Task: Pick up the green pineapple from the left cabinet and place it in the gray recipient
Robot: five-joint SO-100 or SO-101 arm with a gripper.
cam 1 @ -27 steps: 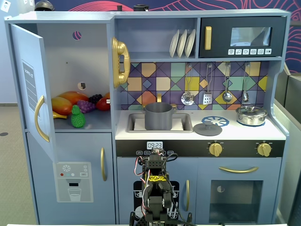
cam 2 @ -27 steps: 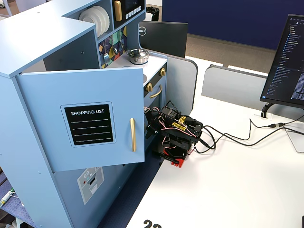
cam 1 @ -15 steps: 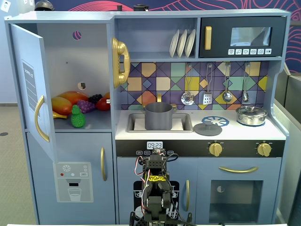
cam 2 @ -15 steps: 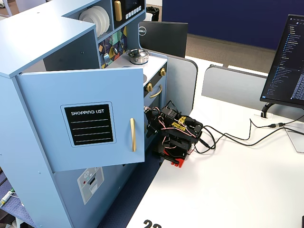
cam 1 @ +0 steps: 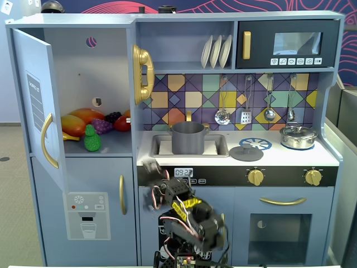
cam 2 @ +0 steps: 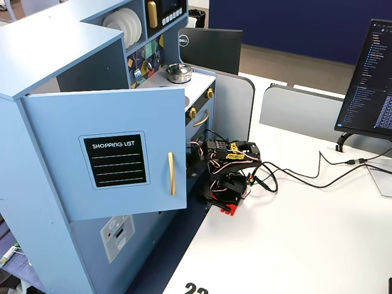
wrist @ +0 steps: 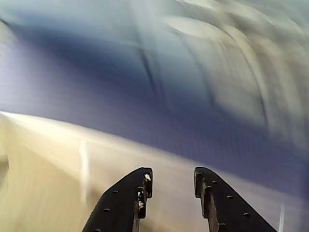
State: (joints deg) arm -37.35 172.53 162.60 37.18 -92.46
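Observation:
The green pineapple (cam 1: pixel 92 138) stands at the front of the left cabinet's shelf (cam 1: pixel 114 146), whose door (cam 1: pixel 39 106) hangs wide open. In the sink sits the gray recipient (cam 1: pixel 188 138), upright and with nothing showing inside it. My arm (cam 1: pixel 189 223) is low in front of the kitchen, and its gripper (cam 1: pixel 149 167) is a blur just below the counter, left of the clock. The wrist view shows the gripper (wrist: pixel 171 176) open with nothing between its fingers, over a blurred blue and cream background. The open door (cam 2: pixel 116 159) hides the fruit in a fixed view.
Behind the pineapple lie purple grapes (cam 1: pixel 101 125) and orange and red fruit (cam 1: pixel 83 118). A gray lid (cam 1: pixel 246 152) and a silver lidded pot (cam 1: pixel 298 135) are on the counter. A monitor (cam 2: pixel 367 79) and cables (cam 2: pixel 306 177) share the white table.
The arm has unfolded from its tucked pose and swung up and to the left in a fixed view; the gripper now blurs near the counter's front edge.

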